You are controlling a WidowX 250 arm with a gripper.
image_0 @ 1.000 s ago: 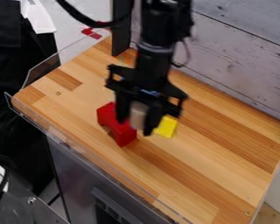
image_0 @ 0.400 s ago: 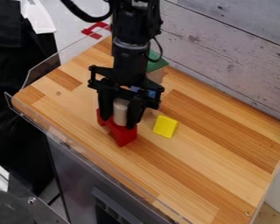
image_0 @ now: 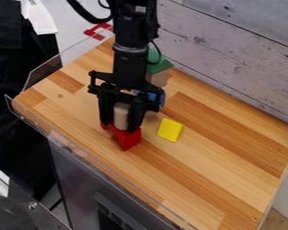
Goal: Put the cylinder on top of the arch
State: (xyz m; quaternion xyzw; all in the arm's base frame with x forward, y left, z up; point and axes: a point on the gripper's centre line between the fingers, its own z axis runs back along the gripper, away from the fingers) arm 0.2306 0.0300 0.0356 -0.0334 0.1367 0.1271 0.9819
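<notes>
Holding cylinder (image_0: 121, 116) upright | black gripper (image_0: 119, 127) over red arch (image_0: 129, 139)

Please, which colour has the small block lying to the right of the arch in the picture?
The block is yellow, seen in the camera view.

Black gripper (image_0: 118, 126) over tabletop (image_0: 200, 179), toward its left corner. Jaws closed about an upright pale cylinder (image_0: 121, 116), directly above red arch (image_0: 129, 139); cylinder-arch contact cannot be made out. Yellow block (image_0: 170, 130) near arch, apart from it. Blue object (image_0: 161, 99) behind gripper, partly hidden. Green block (image_0: 161, 65) on light wooden block (image_0: 158, 79), near tabletop's far edge.
</notes>
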